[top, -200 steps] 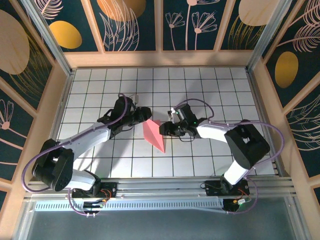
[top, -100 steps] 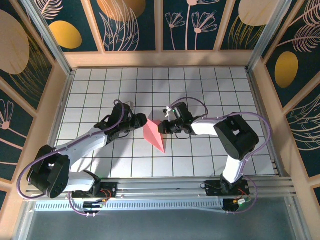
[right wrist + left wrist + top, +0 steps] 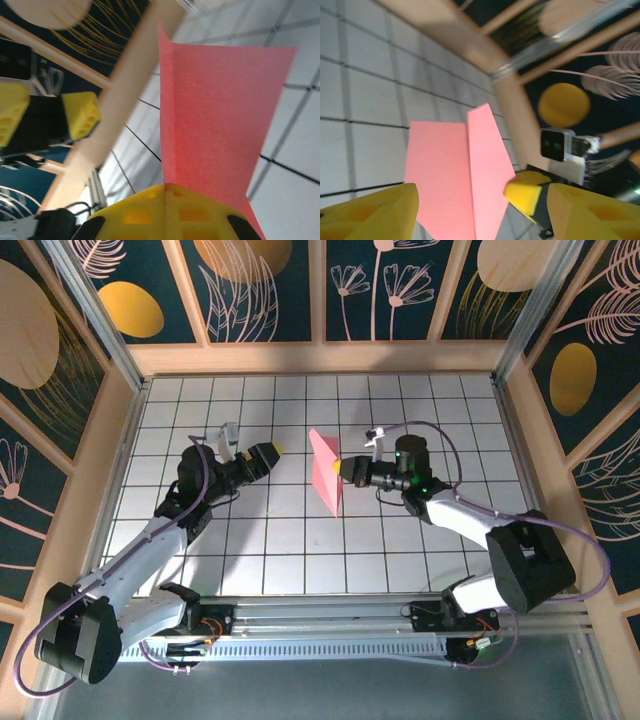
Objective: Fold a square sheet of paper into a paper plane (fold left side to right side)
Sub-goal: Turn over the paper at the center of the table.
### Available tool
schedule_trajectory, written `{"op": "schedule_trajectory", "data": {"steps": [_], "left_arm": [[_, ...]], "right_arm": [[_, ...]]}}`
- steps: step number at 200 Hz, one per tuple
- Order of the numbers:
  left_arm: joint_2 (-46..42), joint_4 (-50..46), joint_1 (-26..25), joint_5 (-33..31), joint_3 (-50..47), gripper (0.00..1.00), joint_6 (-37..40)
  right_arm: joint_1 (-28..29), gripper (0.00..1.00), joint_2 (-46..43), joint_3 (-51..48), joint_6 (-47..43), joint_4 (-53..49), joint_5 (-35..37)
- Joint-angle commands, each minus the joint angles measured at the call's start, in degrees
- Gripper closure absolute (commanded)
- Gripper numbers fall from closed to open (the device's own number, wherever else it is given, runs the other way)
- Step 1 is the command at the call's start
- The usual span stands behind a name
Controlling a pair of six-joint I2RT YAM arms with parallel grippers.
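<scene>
Change: left hand (image 3: 268, 452) has let go and backed off leftward, fingers spread, empty | right hand (image 3: 347, 470) pinched tight on paper plane (image 3: 325, 468), now lifted edge-up off mid-table (image 3: 420, 400) | folding looks finished

No text, label, brand, number or sign can be read in any view. The folded sheet of paper (image 3: 326, 470) clamped in the right pincer (image 3: 343, 469) is seen to be plain, and the tiled surface (image 3: 450, 420) below that pincer is marked by grid lines alone.
</scene>
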Motion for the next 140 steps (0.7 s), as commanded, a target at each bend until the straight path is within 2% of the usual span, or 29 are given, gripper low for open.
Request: {"op": "schedule_trajectory", "data": {"steps": [1, 37, 92, 140], "left_arm": [[2.33, 13.42, 0.04, 10.40, -0.62, 0.36, -4.81], [6.79, 17.31, -0.46, 15.31, 0.38, 0.42, -5.73], [10.98, 17.90, -3.97, 16.37, 2.75, 0.48, -4.06], [11.28, 15.69, -4.52, 14.14, 3.29, 0.66, -2.63]], "right_arm": [[-0.15, 1.00, -1.44, -0.18, 5.54, 9.92, -6.37], [0.26, 1.00, -0.06, -0.52, 13.46, 20.81, -9.50], [2.50, 1.00, 2.98, 1.11, 15.77, 23.72, -9.96], [2.75, 1.00, 4.33, 0.80, 17.59, 26.44, -9.61]]}}
